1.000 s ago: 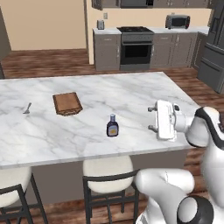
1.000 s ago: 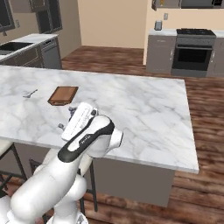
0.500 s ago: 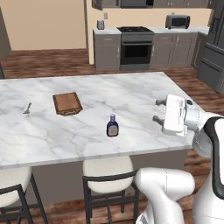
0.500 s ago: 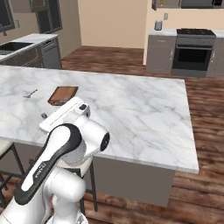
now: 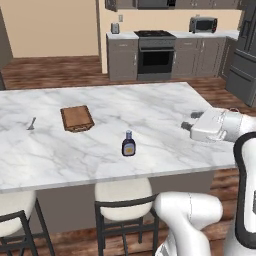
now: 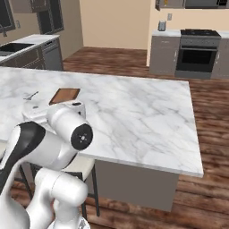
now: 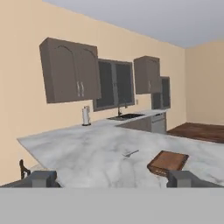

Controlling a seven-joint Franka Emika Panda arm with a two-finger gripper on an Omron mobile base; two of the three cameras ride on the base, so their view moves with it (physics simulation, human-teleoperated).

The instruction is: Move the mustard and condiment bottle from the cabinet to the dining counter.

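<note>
Standing on surface: condiment bottle (image 5: 128,144), upright, near the front edge of the dining counter (image 5: 150,107).
Fingers: gripper (image 5: 189,120) spread wide, holding nothing, hovering over the counter's right end, well apart from the bottle.
Other items: brown cutting board (image 5: 77,118) left of the bottle; small metal utensil (image 5: 32,123) further left.
Background: stove (image 5: 155,55), microwave (image 5: 202,24).

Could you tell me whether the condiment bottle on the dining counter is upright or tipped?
Upright: the condiment bottle stands cap-up on the dining counter.
</note>
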